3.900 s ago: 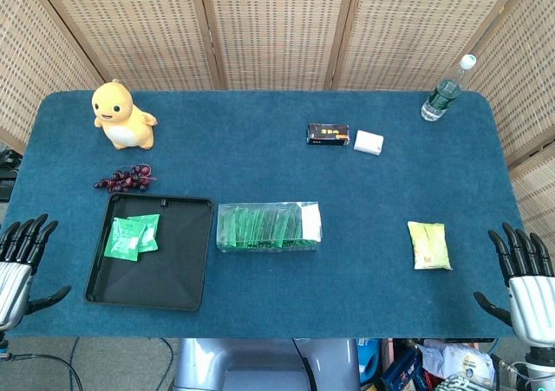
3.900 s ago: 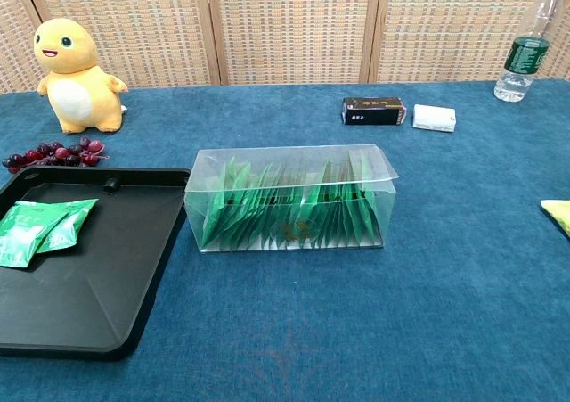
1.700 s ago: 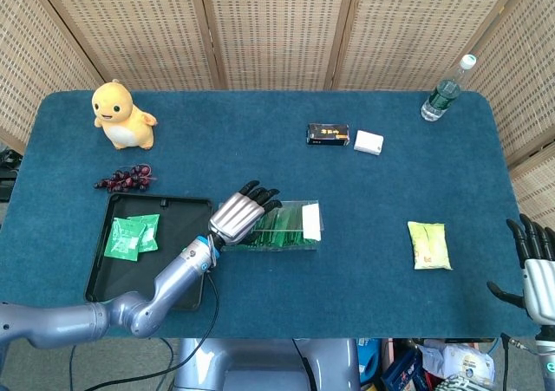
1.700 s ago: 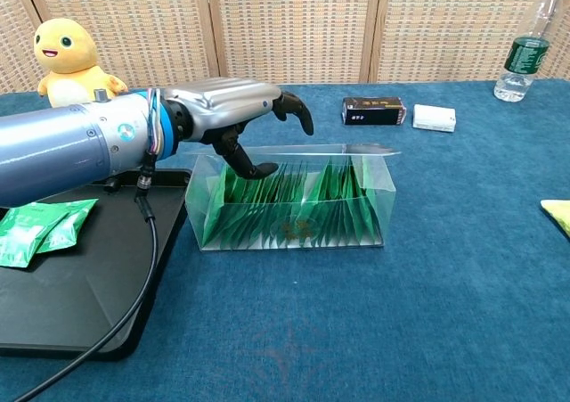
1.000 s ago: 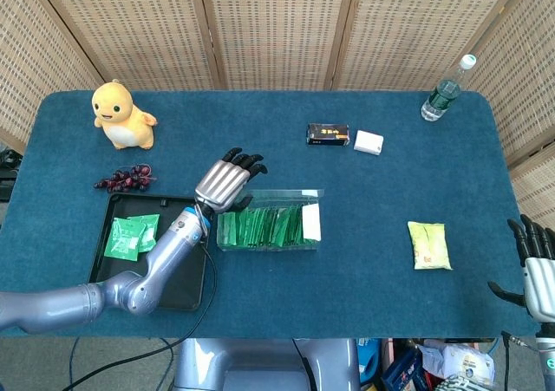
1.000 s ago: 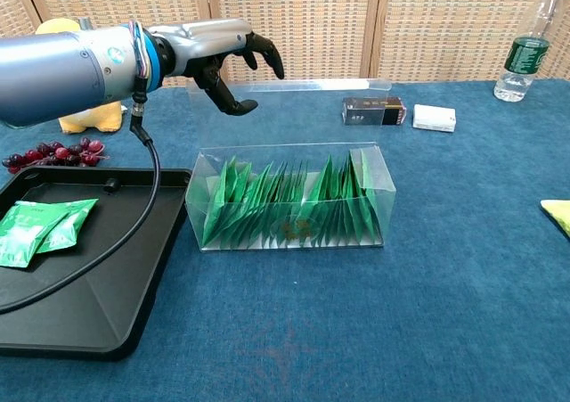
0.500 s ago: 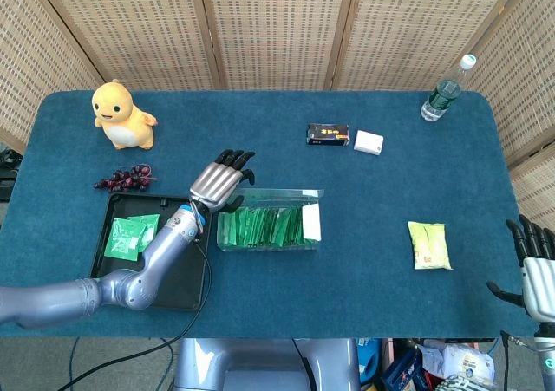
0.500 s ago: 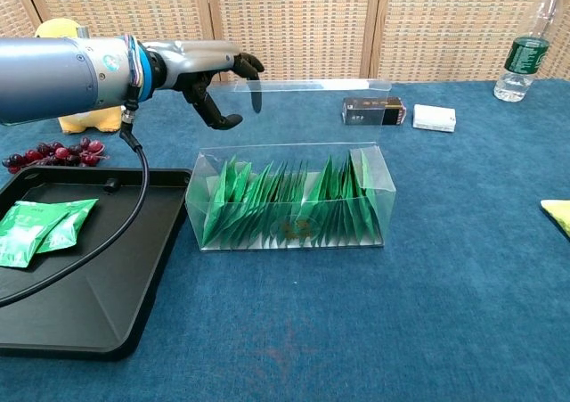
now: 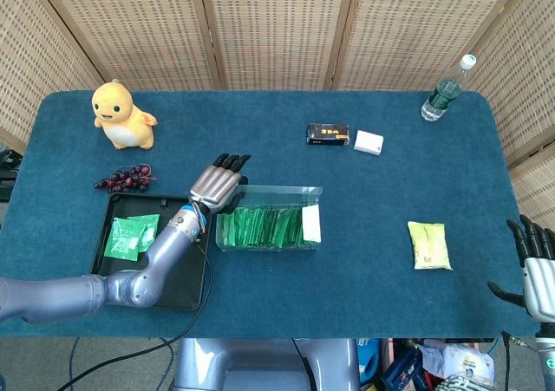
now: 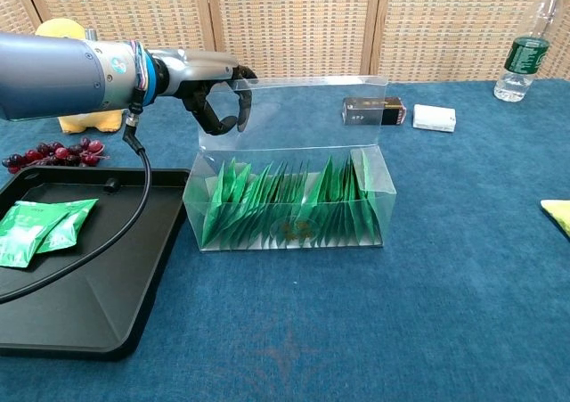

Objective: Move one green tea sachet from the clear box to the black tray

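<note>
Behind the clear box's [image 10: 289,208] left end, the left hand [image 10: 212,86] hovers with fingers curled, pinching the raised lid's [image 10: 307,117] corner. Green tea sachets [image 10: 294,210] stand packed inside the clear box; beside it lies the black tray [image 10: 98,286]. Far right of the clear box, the right hand [image 9: 533,274] hangs with fingers apart.

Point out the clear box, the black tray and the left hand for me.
clear box [image 10: 294,208], chest view, on its front wall.
black tray [image 10: 98,286], chest view, on the bare floor of the tray.
left hand [image 9: 217,183], head view, on the back of the hand.
</note>
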